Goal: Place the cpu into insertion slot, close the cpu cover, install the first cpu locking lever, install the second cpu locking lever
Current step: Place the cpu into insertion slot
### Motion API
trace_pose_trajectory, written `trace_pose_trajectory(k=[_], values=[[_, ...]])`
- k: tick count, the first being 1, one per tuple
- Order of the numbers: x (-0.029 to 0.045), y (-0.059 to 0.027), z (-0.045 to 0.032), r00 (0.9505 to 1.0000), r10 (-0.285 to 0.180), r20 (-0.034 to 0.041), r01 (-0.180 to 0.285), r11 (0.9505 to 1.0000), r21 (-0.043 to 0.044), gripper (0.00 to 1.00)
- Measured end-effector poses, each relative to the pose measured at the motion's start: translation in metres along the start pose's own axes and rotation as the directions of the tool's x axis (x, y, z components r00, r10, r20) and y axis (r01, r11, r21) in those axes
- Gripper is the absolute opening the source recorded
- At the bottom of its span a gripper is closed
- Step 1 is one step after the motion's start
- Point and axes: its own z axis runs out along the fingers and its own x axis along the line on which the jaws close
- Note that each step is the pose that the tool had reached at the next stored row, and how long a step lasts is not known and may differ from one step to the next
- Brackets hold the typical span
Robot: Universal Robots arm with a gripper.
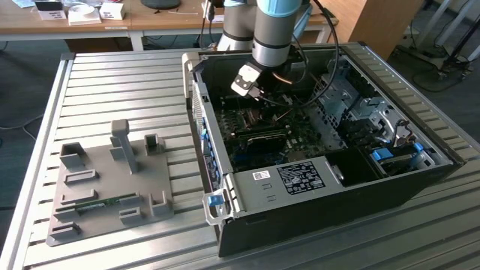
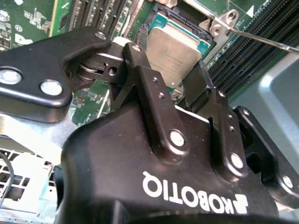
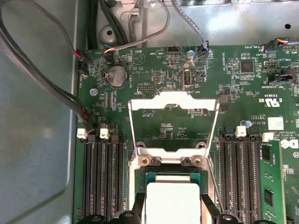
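The arm (image 1: 274, 34) reaches down into an open computer case (image 1: 300, 214) lying on its side on a slatted metal table (image 1: 112, 95). In the second wrist view the claw (image 2: 167, 60) hangs right over the processor socket. Its two black fingers (image 2: 140, 65) are spread about the width of the cpu (image 2: 175, 42) and lie against two opposite edges of the chip, so it looks to have hold of it. The cpu's dull silver top faces up between the fingertips and sits square within the socket's dark surround. I cannot tell whether it is fully down.

In the first wrist view the same chip (image 3: 172, 196) shows pale between the fingertips. Just beyond the tips stands the cpu cover (image 3: 140, 105), swung open on its hinge so the green motherboard (image 3: 154, 60) shows through its empty centre. Farther out past the cover is a round coin cell (image 3: 117, 76). Rows of black memory slots (image 3: 103, 177) run along both flanks of the claw. A thin metal locking lever (image 2: 261, 39) slants away close beside one finger. A bundle of dark cables (image 3: 42, 79) trails across the case floor, well off to one side.

Outside the case, toward the exterior view's left, a grey fixture plate (image 1: 105, 185) rests on the table with a memory stick (image 1: 98, 203) lying in it.
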Motion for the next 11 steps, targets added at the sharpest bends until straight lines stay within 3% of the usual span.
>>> trace_pose_trajectory(k=[11], values=[[0.0033, 0.0000, 0.0041, 1.0000, 0.000, 0.0000, 0.000, 1.0000, 0.0001, 0.54]])
